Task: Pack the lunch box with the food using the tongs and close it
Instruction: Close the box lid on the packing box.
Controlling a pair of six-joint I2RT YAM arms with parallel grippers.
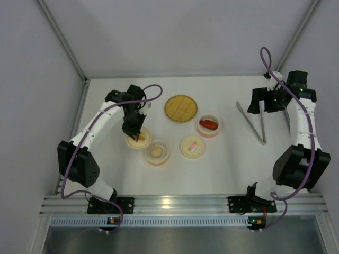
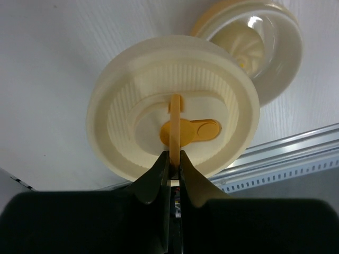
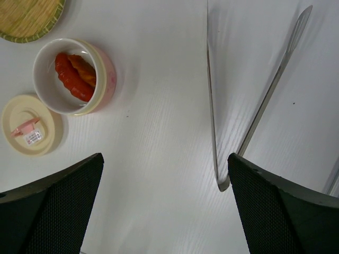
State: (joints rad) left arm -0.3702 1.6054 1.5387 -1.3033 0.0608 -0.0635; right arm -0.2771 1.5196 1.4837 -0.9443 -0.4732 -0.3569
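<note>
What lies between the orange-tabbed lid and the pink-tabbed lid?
In the top external view, the open bowl with the cream-white ball sits between the orange-tabbed lid and the pink-tabbed lid.

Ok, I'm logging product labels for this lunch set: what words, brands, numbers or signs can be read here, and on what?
No text is legible in any view.
White sticker on the pink-tab lid: dark print, too small and blurred to read.
Orange-tab lid, sausage bowl, tongs: no lettering visible.
</note>
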